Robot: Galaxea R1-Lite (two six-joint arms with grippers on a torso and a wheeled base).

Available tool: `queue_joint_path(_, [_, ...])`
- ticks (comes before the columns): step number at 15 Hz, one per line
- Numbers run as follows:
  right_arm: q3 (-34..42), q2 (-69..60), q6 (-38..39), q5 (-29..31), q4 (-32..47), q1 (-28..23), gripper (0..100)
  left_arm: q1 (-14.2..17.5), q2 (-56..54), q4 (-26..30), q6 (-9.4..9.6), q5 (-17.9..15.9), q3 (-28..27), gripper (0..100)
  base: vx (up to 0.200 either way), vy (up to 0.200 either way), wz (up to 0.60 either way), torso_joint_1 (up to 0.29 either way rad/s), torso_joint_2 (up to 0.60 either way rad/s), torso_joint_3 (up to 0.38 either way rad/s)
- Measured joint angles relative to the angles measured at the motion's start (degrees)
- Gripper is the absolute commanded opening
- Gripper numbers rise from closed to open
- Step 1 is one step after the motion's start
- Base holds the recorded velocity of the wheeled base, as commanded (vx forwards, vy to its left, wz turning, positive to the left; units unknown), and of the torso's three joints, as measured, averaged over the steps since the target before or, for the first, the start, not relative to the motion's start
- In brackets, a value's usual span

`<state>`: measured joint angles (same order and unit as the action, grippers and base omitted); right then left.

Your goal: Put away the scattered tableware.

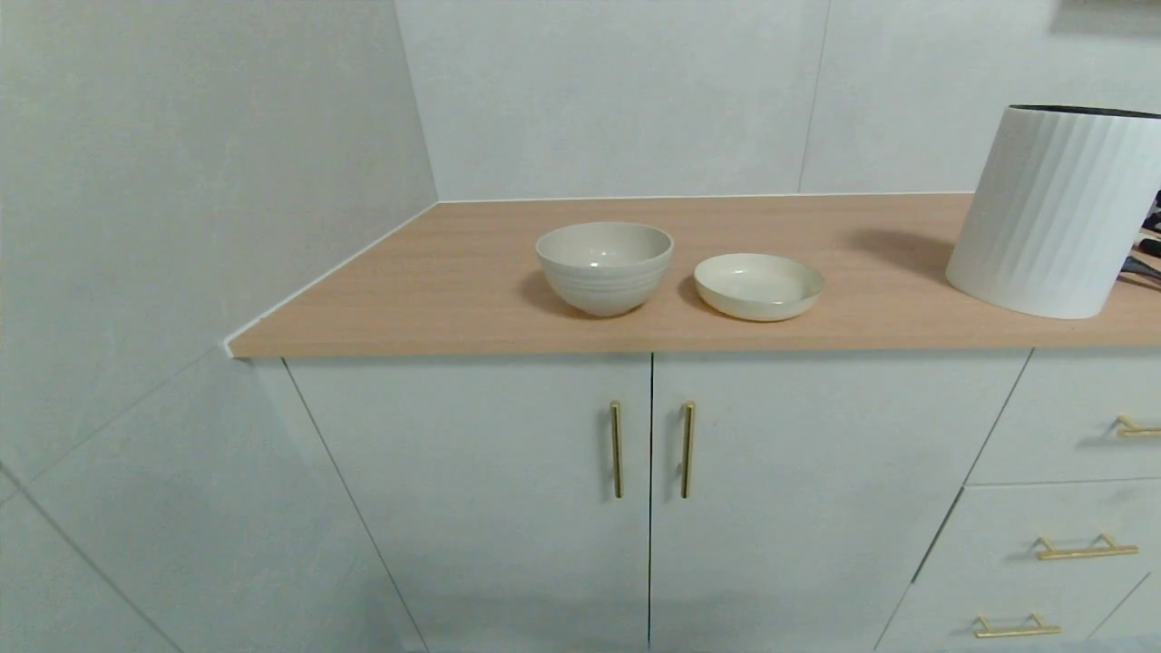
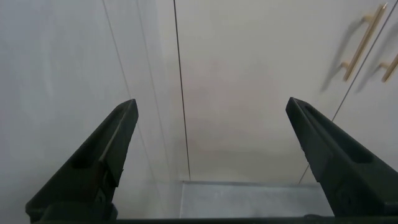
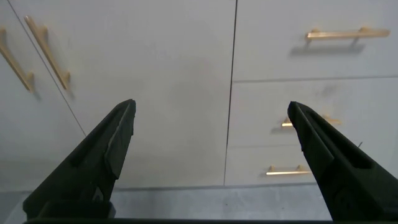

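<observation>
Nothing stowed: bowl (image 1: 604, 266) and dish (image 1: 758, 285) sit on the table (image 1: 408, 299), above the wide, empty left fingers (image 2: 102, 158) and right fingers (image 3: 102, 158).

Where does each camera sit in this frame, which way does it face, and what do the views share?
Head view: on the head, facing forward and down at the counter holding a bowl and dish, cabinet doors below.
Left wrist view: on the left wrist, facing the cabinet doors; the open left gripper frames it.
Right wrist view: on the right wrist, facing a door and drawers; the open right gripper frames it.
Shared: all three show the gold door handles.
</observation>
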<state>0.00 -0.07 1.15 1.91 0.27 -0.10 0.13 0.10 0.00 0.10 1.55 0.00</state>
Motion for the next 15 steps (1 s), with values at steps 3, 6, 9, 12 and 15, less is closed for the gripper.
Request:
queue_joint_path(3, [0.0, 0.0, -0.02, 0.02, 0.0, 0.0, 100, 0.02, 0.0, 0.0, 0.0, 0.0, 0.0, 100, 0.0, 0.0, 0.0, -0.136, 0.45, 0.318])
queue_joint_path(6, [0.0, 0.0, 0.0, 0.02, 0.0, 0.02, 100, 0.02, 0.0, 0.05, 0.0, 0.01, 0.0, 100, 0.0, 0.0, 0.0, -0.064, 0.25, 0.189])
queue_joint_path(9, [0.0, 0.0, 0.0, 0.02, -0.02, 0.0, 100, 0.02, 0.0, 0.0, 0.0, 0.01, 0.0, 100, 0.0, 0.0, 0.0, -0.008, 0.04, 0.028])
queue_joint_path(12, [0.0, 0.0, -0.06, -0.04, 0.0, 0.0, 100, 0.02, 0.0, 0.0, 0.01, 0.01, 0.0, 100, 0.0, 0.0, 0.0, 0.0, 0.0, 0.0])
queue_joint_path(15, [0.0, 0.0, -0.02, 0.07, 0.09, 0.0, 100, 0.02, 0.0, 0.0, 0.12, 0.01, 0.0, 100, 0.0, 0.0, 0.0, 0.0, 0.0, 0.0])
